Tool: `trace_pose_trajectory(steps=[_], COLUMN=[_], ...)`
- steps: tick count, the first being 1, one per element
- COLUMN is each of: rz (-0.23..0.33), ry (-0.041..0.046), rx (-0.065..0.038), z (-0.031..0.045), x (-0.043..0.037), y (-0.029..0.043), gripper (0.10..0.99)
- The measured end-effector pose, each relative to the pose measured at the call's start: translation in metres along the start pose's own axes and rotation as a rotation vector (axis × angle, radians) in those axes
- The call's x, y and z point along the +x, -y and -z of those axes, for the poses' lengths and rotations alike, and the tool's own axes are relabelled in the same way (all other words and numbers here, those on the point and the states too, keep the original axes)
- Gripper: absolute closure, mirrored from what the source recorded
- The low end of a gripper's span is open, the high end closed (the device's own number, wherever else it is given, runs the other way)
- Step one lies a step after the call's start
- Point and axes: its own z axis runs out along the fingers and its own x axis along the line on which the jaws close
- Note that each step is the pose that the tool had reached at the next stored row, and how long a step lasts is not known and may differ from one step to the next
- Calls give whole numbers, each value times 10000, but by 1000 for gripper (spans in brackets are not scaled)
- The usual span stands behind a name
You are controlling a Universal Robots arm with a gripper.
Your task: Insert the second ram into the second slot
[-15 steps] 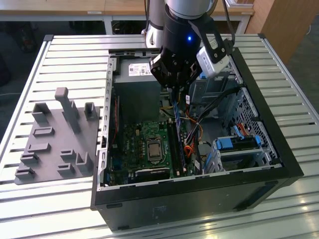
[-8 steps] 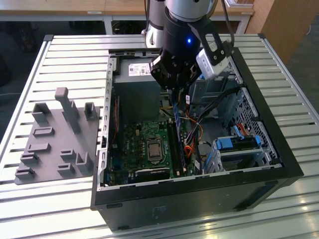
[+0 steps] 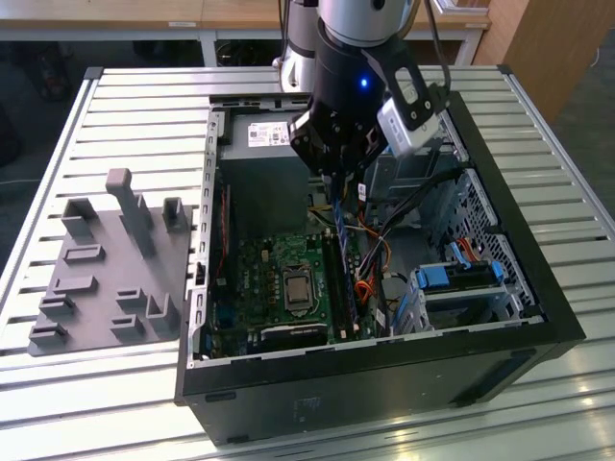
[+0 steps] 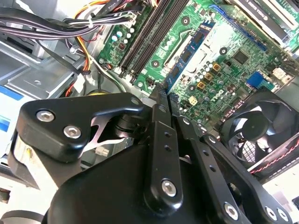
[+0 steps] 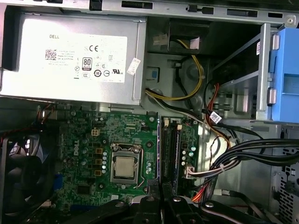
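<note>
Blue stick, the second ram (image 3: 338,227), hangs on edge from the gripper (image 3: 336,190), which is clenched on its upper edge. I hold it lengthwise over the memory slots (image 3: 341,288) on the motherboard (image 3: 264,279), apparently to line it up for seating; not yet in.

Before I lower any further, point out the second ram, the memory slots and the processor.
second ram (image 3: 338,226): exterior view, middle of its blue edge.
memory slots (image 5: 168,149): first wrist view, halfway along the dark slot pair.
processor (image 5: 124,166): first wrist view, centre of its metal lid.
</note>
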Motion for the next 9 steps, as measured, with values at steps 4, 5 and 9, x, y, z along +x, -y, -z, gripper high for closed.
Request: trace_pose_trajectory(steps=[4, 5, 9], rz=[-1, -1, -3], ry=[0, -1, 0], rx=[9, 11, 11], z=[-17, -21, -34], x=[0, 0, 0], y=[0, 0, 1], gripper=[949, 949, 949])
